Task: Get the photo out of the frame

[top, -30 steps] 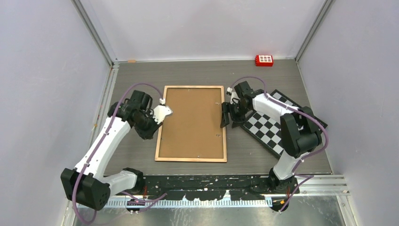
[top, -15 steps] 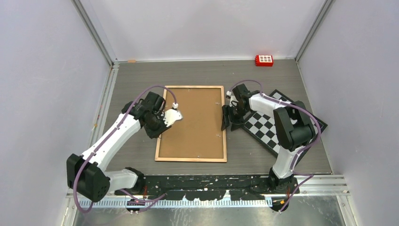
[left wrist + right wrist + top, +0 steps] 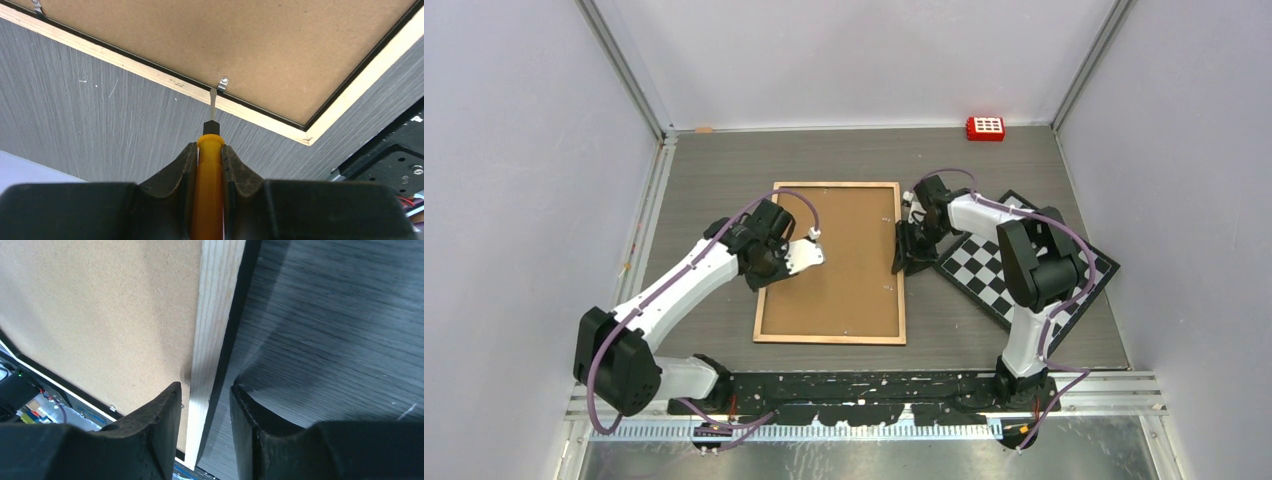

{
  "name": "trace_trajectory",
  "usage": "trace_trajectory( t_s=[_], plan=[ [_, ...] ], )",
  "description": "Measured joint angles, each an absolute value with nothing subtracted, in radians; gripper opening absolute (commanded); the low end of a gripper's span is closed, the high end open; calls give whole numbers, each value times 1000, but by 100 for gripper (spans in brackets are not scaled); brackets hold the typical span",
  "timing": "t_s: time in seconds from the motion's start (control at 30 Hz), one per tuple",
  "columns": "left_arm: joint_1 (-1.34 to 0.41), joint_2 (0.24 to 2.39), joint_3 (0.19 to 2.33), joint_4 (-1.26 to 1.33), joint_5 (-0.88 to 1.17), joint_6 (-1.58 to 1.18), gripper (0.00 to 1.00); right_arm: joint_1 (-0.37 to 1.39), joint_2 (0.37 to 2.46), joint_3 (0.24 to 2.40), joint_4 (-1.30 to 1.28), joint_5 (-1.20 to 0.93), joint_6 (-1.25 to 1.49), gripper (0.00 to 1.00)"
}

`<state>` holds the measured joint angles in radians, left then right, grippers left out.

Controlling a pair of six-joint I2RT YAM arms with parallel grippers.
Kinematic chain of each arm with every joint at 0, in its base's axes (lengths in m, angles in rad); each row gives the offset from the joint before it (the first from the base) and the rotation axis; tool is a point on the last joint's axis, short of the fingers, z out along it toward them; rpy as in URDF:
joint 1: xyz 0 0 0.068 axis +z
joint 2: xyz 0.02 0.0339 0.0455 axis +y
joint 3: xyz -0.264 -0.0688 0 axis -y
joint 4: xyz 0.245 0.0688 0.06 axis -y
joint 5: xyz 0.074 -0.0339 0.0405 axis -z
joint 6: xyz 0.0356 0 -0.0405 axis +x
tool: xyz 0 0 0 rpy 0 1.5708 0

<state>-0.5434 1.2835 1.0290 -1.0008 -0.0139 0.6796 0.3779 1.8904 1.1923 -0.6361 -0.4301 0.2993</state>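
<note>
The frame [image 3: 831, 262] lies back-up in the middle of the table [image 3: 714, 170], long sides running 12 to 6, and shows its brown board [image 3: 260, 45] inside a pale wood rim [image 3: 216, 300]. I cannot see the photo from any view. At the frame's 9 o'clock edge, my left gripper [image 3: 210, 150] is clamped on the orange handle of a screwdriver [image 3: 209, 175]. The thin blade reaches up to a small metal tab [image 3: 221, 83] that sits where board meets rim; the tip is at the tab's foot, though I cannot tell whether it is under it or only against it. A second tab [image 3: 36, 6] shows further along the same edge. At the 3 o'clock edge, my right gripper [image 3: 202, 390] stands with its fingers [image 3: 162, 430] apart, one over the board and one over the table, with the rim running between them. I cannot tell whether they touch the wood. Just past that gripper, at 3 o'clock of the frame, a black-and-white checkerboard [image 3: 1024, 275] lies skewed on the table, close beside the frame, with my right forearm crossing above it. A red block [image 3: 985, 127] with white squares sits at about 1 o'clock, well apart, against the far wall. The table is dark grey with a wood grain. Plain pale walls [image 3: 864, 60] close it in at 9, 12 and 3, and a black rail [image 3: 874, 385] carrying my arm bases runs along 6.
</note>
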Motion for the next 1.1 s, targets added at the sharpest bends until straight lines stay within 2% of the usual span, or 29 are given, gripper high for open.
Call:
trace_trajectory(
  t_s=[0.1,0.77,0.9,1.1],
  plan=[
    [-544,1301,1026,-987,-31,694,0,378,1898,1199,-637,-432,303,44],
    [-562,1356,992,-953,-62,760,0,403,1912,1224,-656,-383,305,23],
    [-576,1360,992,-953,-76,771,0,403,1912,1224,-656,-383,306,17],
    [-618,1365,990,-959,-100,800,0,402,1912,1224,-656,-382,309,1]
  ],
)
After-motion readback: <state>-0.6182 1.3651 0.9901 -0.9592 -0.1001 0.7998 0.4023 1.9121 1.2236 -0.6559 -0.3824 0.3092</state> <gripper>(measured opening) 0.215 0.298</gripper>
